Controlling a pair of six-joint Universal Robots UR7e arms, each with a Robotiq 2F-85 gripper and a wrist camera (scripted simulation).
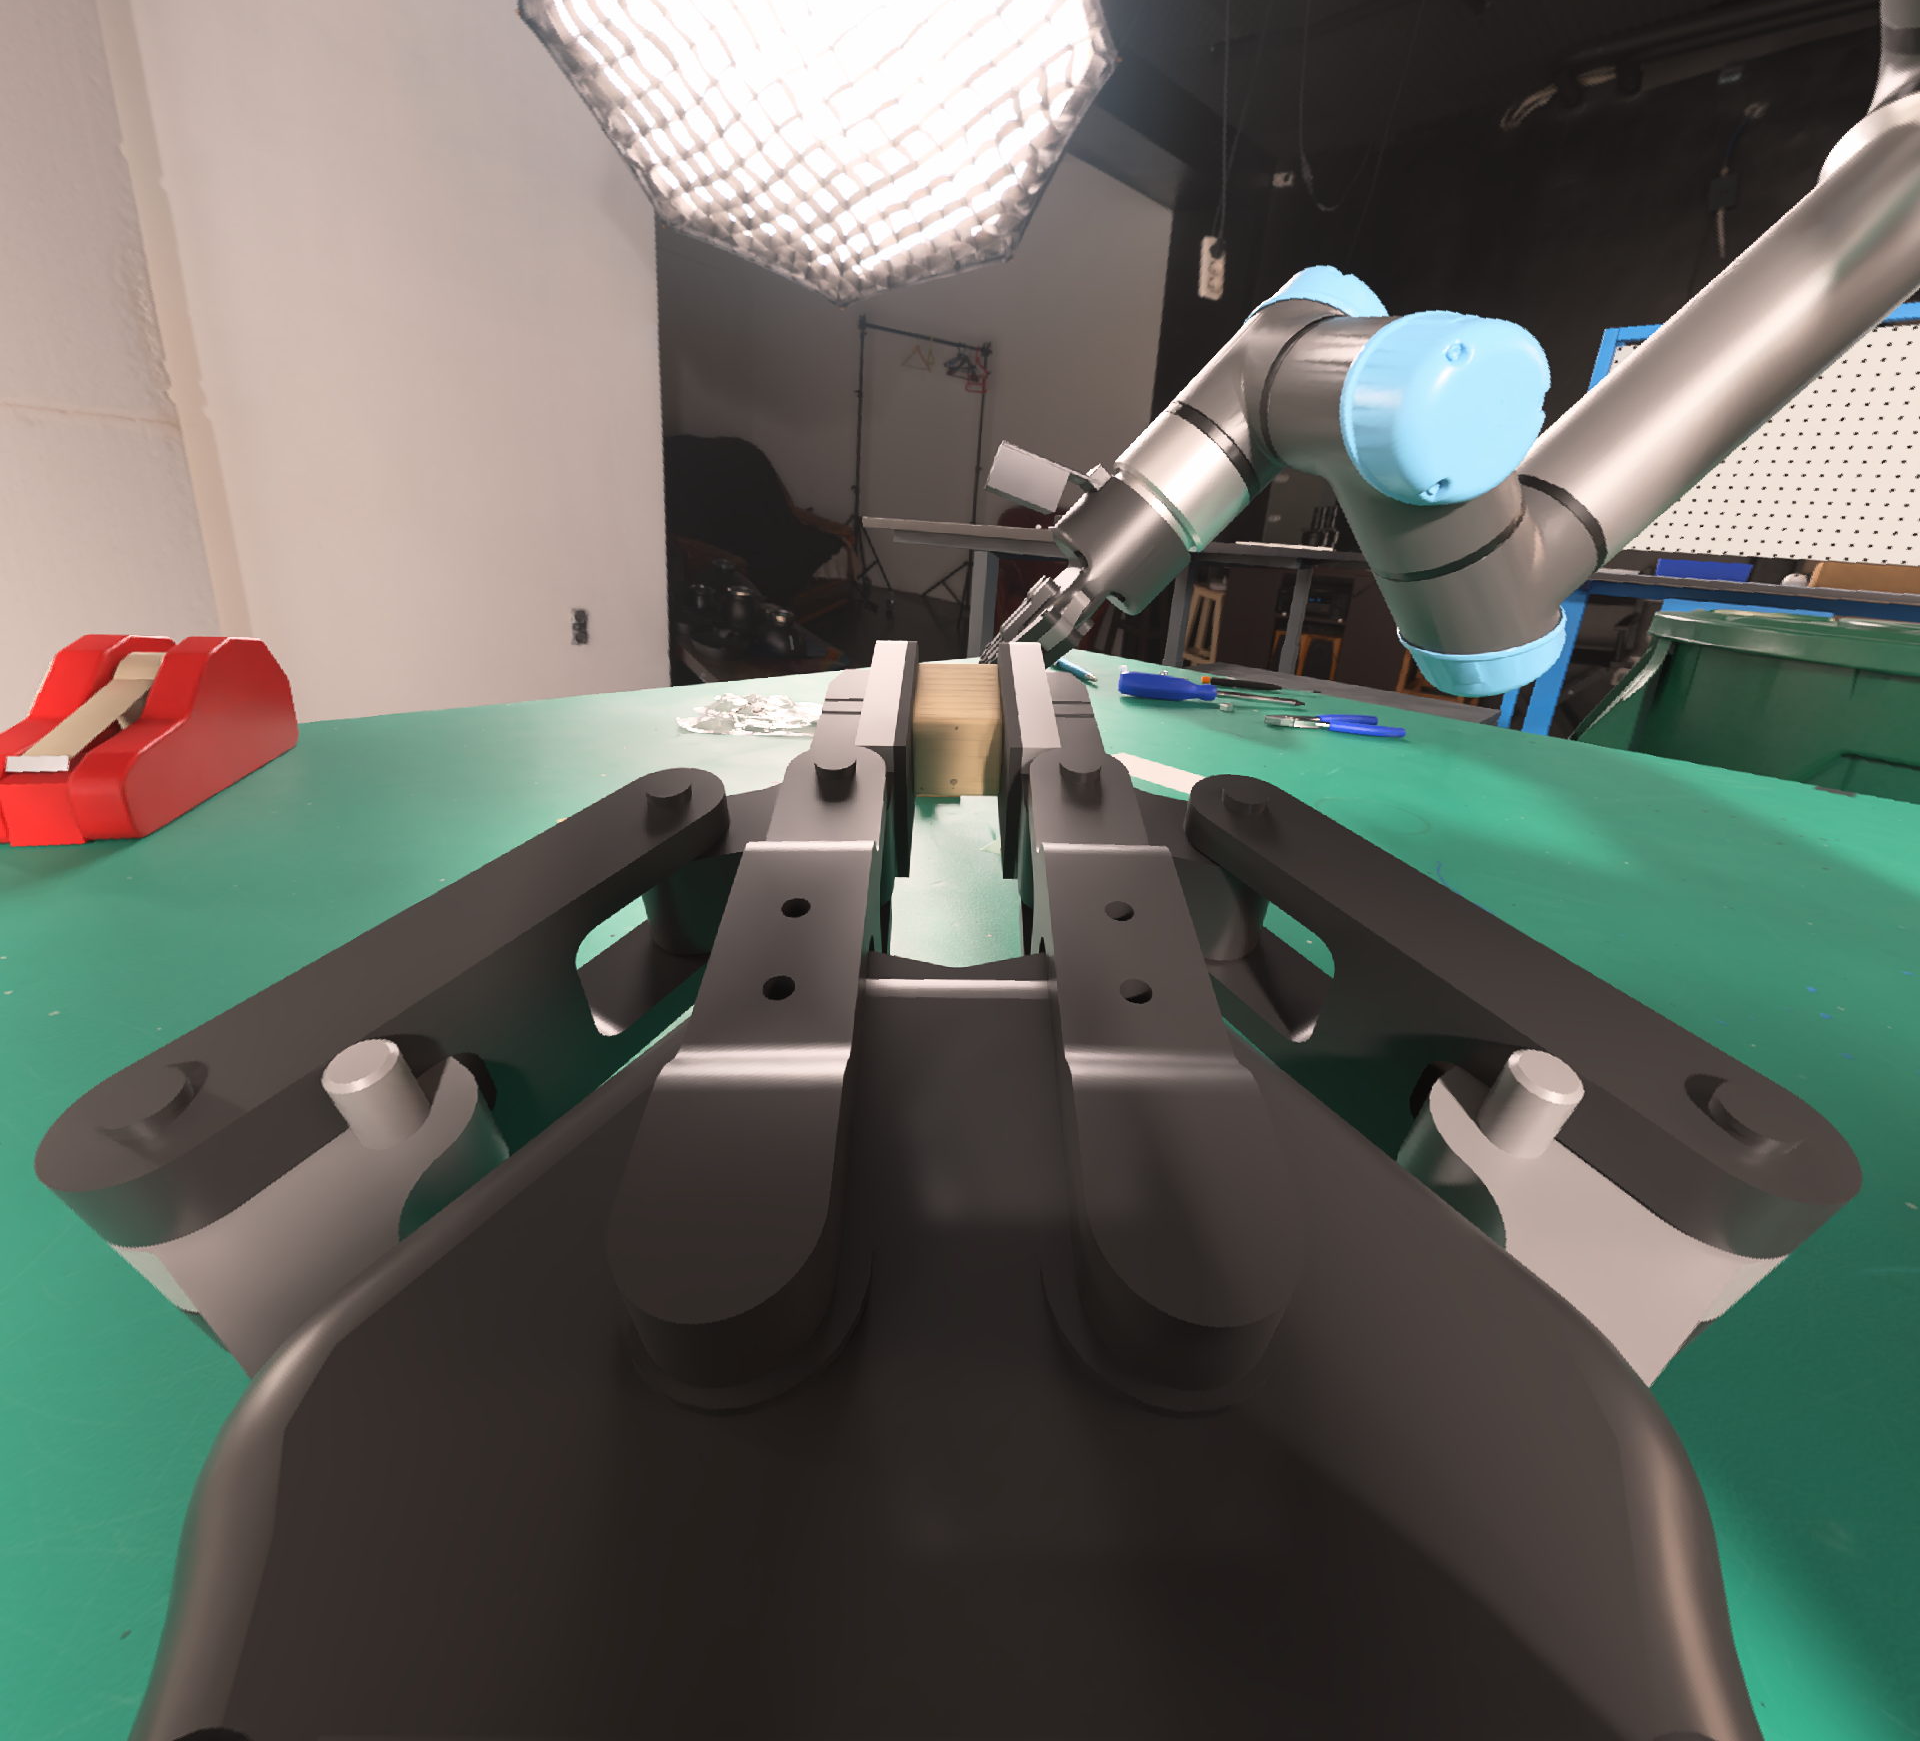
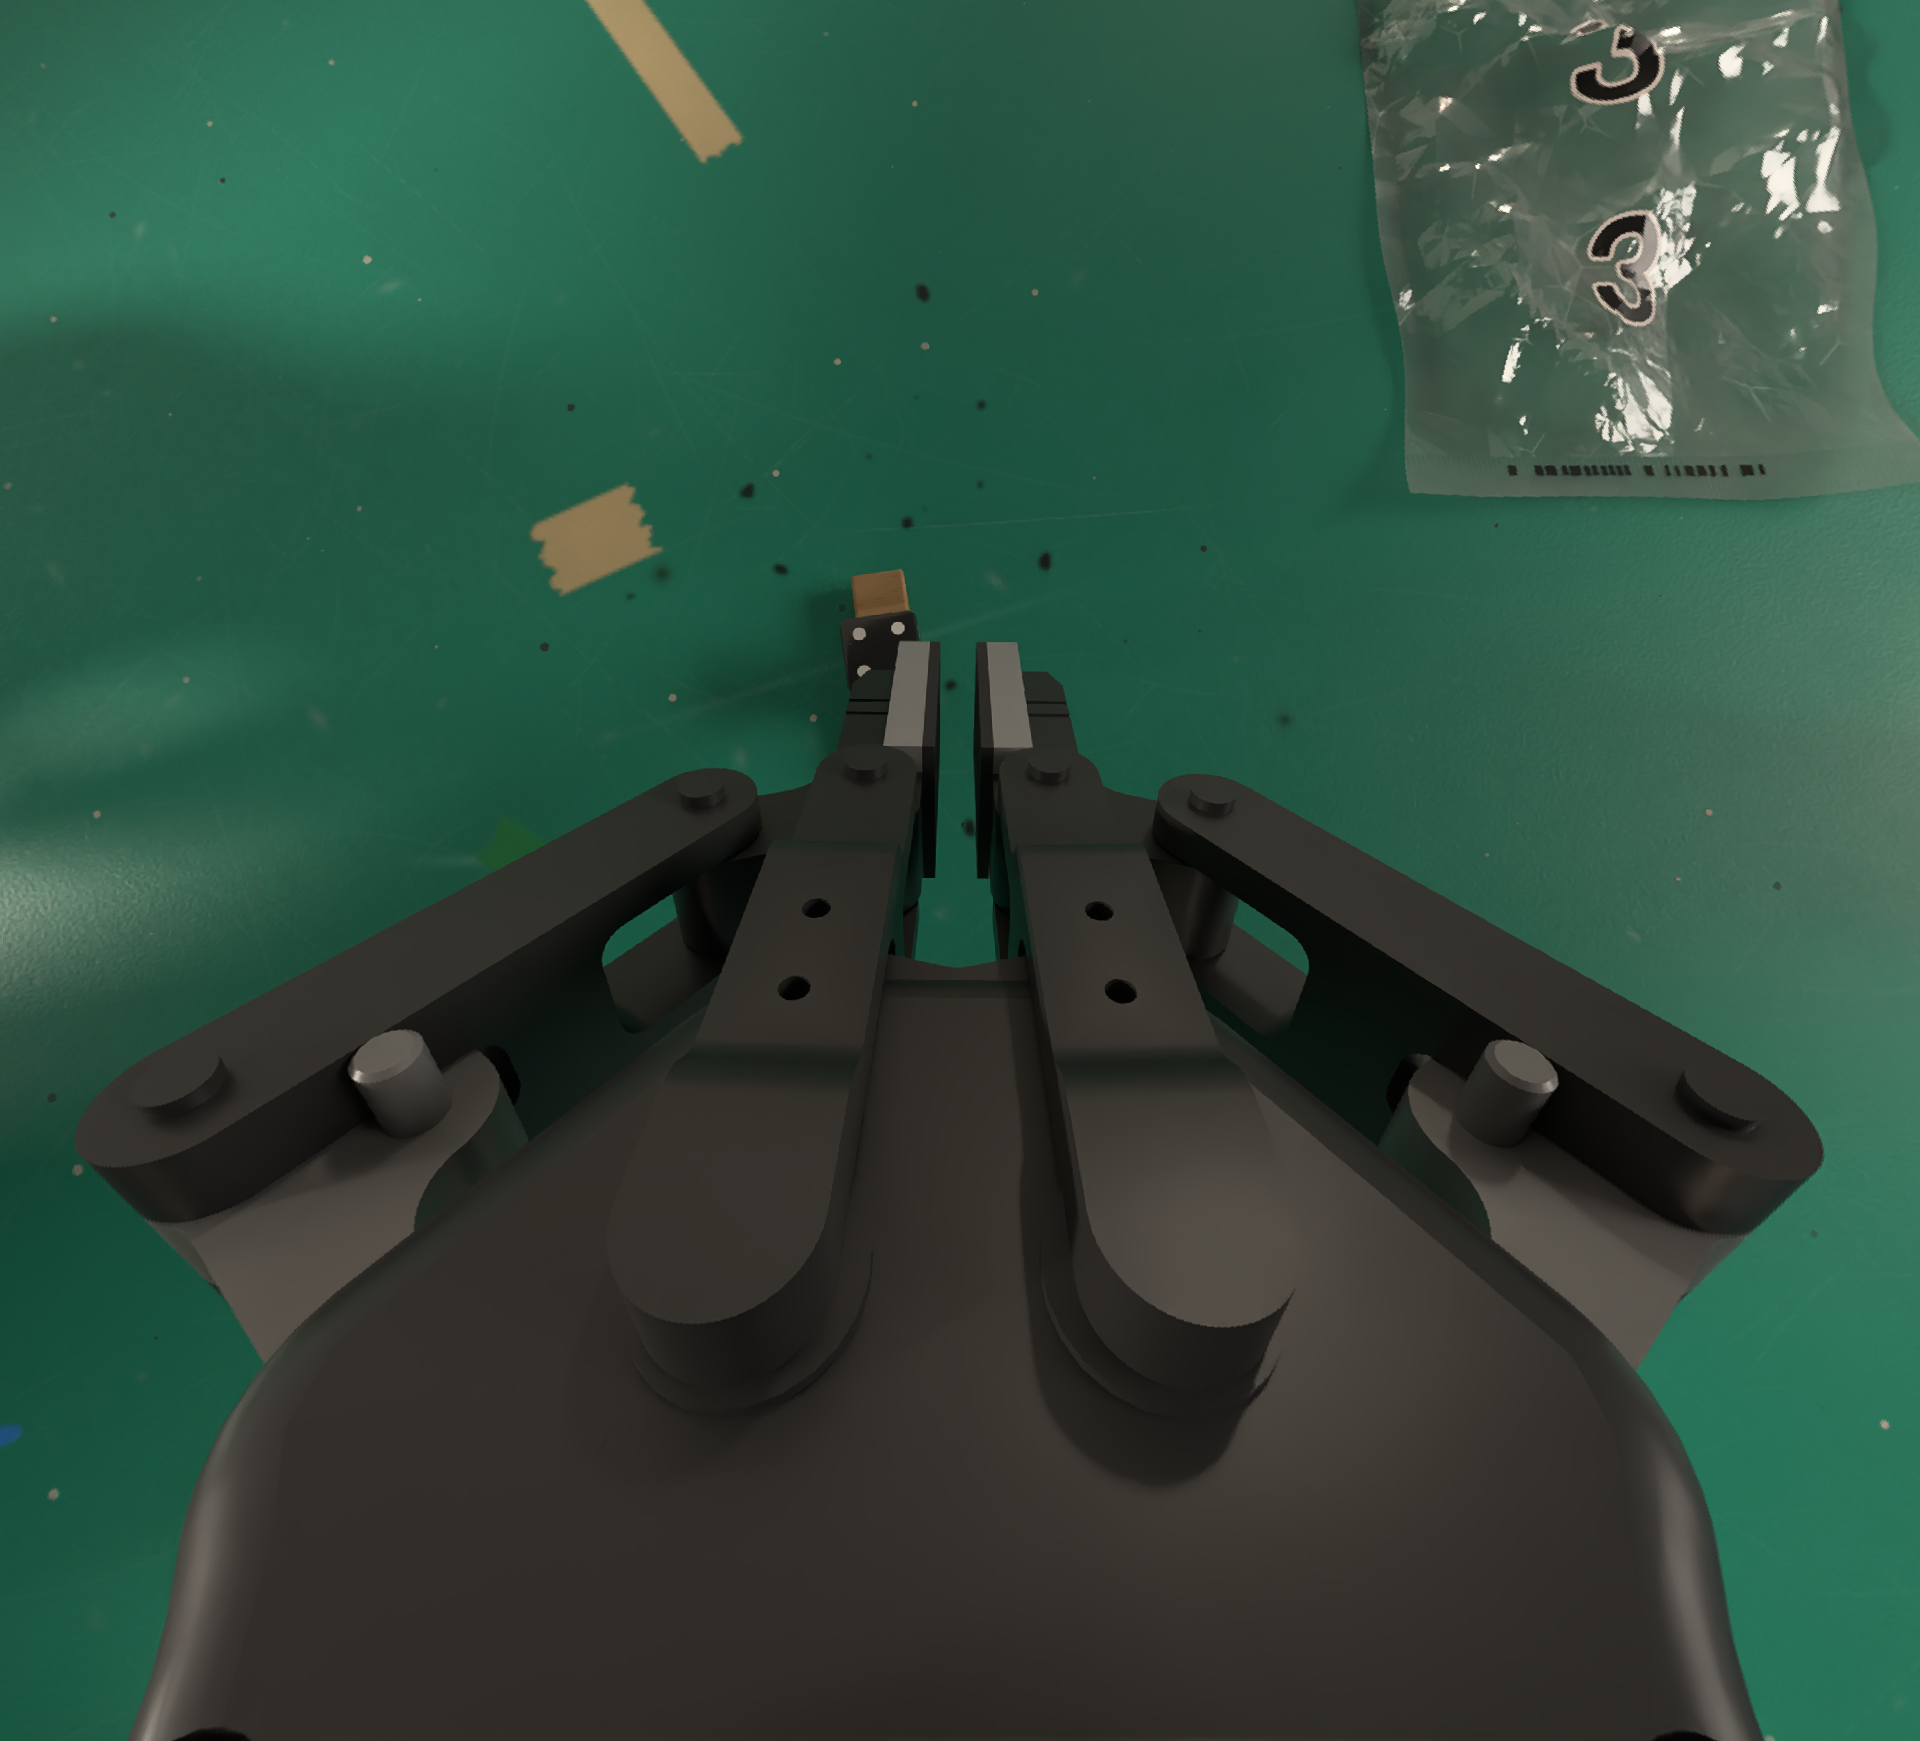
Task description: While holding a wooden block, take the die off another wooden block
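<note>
Left wrist view: our left gripper (image 1: 957,723) pinches a pale wooden block (image 1: 956,727) between its fingers above the green table (image 1: 416,860), with the right gripper (image 1: 1023,629) pointing down just beyond. In the right wrist view, our right gripper (image 2: 958,692) is nearly pressed together, pinching nothing. Just past its left fingertip we see the black die (image 2: 878,644) beside a small brown block (image 2: 880,591), and farther off a clear plastic bag (image 2: 1621,216).
</note>
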